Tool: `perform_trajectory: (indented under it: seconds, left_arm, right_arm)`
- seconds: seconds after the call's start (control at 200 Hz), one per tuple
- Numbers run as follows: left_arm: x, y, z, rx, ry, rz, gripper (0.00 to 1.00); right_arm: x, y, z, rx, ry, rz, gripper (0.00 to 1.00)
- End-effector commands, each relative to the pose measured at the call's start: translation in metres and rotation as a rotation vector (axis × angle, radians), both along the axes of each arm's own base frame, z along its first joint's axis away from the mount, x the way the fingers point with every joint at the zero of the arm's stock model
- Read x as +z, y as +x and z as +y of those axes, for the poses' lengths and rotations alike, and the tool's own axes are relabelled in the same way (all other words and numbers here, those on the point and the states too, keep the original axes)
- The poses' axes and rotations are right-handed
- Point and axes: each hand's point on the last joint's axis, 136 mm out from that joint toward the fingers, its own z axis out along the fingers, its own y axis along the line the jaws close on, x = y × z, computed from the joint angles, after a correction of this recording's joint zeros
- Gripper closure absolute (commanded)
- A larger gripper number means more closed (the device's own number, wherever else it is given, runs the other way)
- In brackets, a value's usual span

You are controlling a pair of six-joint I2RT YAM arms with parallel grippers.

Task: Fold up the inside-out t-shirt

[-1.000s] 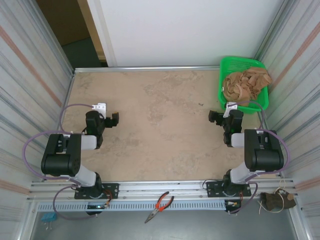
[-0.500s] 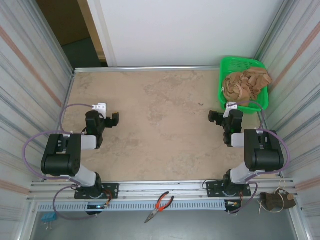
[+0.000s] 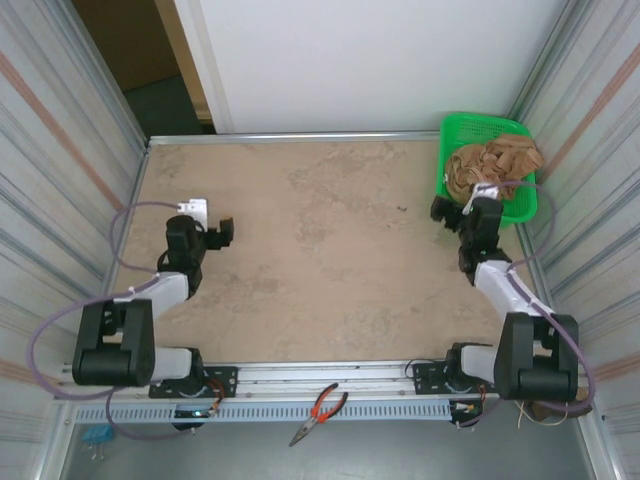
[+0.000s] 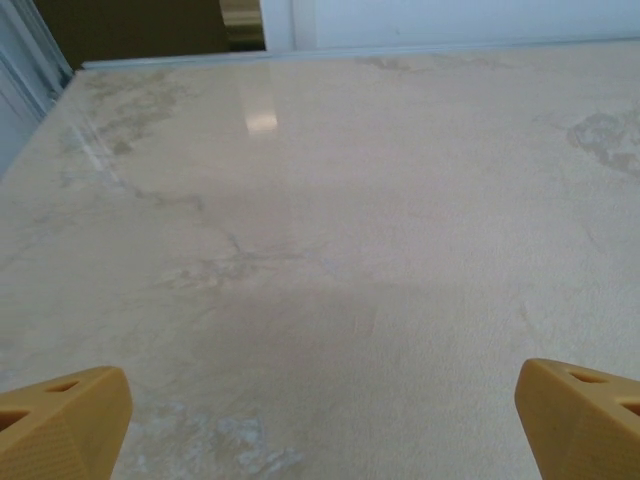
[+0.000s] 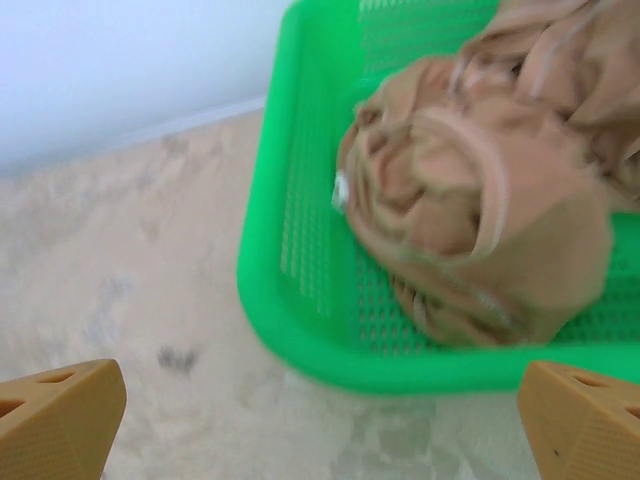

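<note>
The inside-out t-shirt (image 3: 492, 168) is a crumpled tan heap lying in a green basket (image 3: 447, 132) at the table's far right corner. In the right wrist view the t-shirt (image 5: 470, 220) shows a small white tag and fills the basket (image 5: 270, 260) behind its near rim. My right gripper (image 3: 458, 205) hovers just short of the basket's near left corner, open, its yellow fingertips (image 5: 60, 415) wide apart with nothing between them (image 5: 320, 420). My left gripper (image 3: 208, 230) is over the bare table at the left, open and empty (image 4: 320, 420).
The marbled tan table (image 3: 320, 240) is fenced by ribbed metal walls on both sides and a white wall behind. Red-handled pliers (image 3: 320, 408) lie on the front rail below the arm bases. A small brown bundle (image 3: 553, 400) sits at the near right.
My right arm has stretched forward and to the right, bringing its gripper up to the basket. The left arm has also reached slightly forward. Both grippers stayed open.
</note>
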Motion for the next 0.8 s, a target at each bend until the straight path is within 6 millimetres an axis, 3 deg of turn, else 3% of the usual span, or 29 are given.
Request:
perform_trajectory:
  seconds: [0.0,0.115,0.235,0.346,0.481,0.556,0.581,0.606,0.797]
  left_arm:
    - [0.036,-0.003,0.008,0.106,-0.034,0.041,0.01]
    - [0.056,-0.005,-0.011,0.091,-0.126,0.112,0.01]
    - [0.074,-0.004,-0.045,0.003,-0.176,0.161,0.01]
    - [0.09,-0.002,-0.078,-0.091,-0.182,0.179,0.01]
    - [0.104,0.002,-0.113,-0.191,-0.2,0.188,0.01]
    - [0.107,0.004,-0.124,-0.218,-0.22,0.197,0.01]
    - [0.106,0.005,-0.128,-0.228,-0.23,0.201,0.01]
    - [0.105,0.006,-0.131,-0.233,-0.24,0.206,0.01]
    - [0.094,0.014,-0.147,-0.263,-0.313,0.258,0.01]
  right_arm:
    - [0.043,-0.008,-0.025,-0.163,0.231,0.038,0.01]
    - [0.084,0.012,-0.033,-0.174,0.27,0.082,0.01]
    - [0.091,0.034,-0.053,-0.25,0.32,0.187,0.01]
    - [0.069,0.057,-0.068,-0.298,0.365,0.342,0.06]
    - [0.029,0.073,-0.089,-0.399,0.325,0.49,0.04]
    - [0.007,0.078,-0.098,-0.44,0.293,0.553,0.03]
    - [0.012,0.084,-0.101,-0.446,0.284,0.541,0.03]
    - [0.004,0.086,-0.104,-0.459,0.273,0.563,0.03]
    - [-0.039,0.1,-0.116,-0.49,0.215,0.696,0.1]
